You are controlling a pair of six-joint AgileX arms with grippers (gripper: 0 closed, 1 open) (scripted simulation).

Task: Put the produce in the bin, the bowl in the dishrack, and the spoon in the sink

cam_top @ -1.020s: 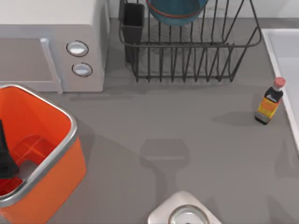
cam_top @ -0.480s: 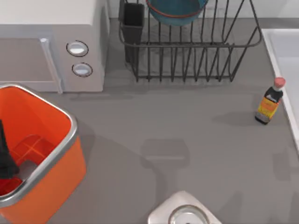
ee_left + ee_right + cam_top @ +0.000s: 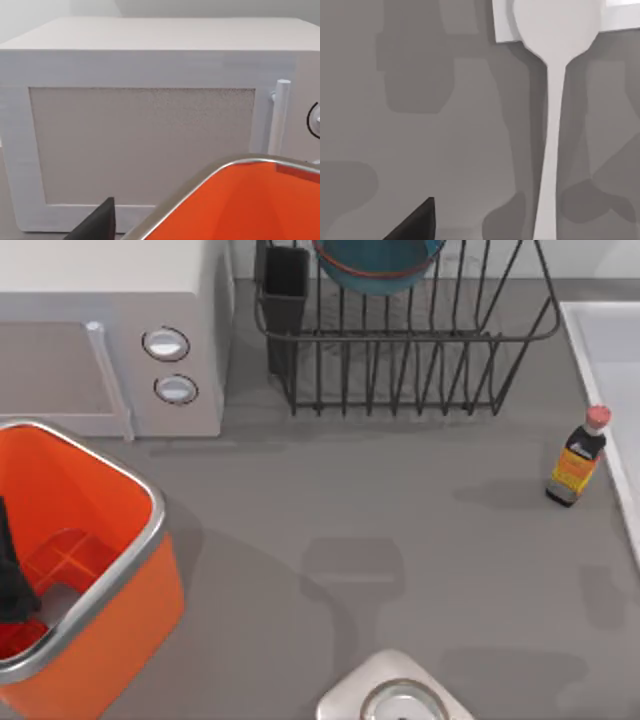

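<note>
Right wrist view: spoon (image 3: 551, 100) lying ahead of right gripper, not yet held, finger state untold; bowl (image 3: 378, 262) racked, so likely spoon grasp next, then sink delivery.

Orange bin (image 3: 110, 620), teal bowl (image 3: 378, 265), seemingly white spoon (image 3: 551, 100).

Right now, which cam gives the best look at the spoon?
Right wrist view: the spoon runs lengthwise through it, bowl and handle plain above the grey table. The top view and left wrist view give nothing of it.
</note>
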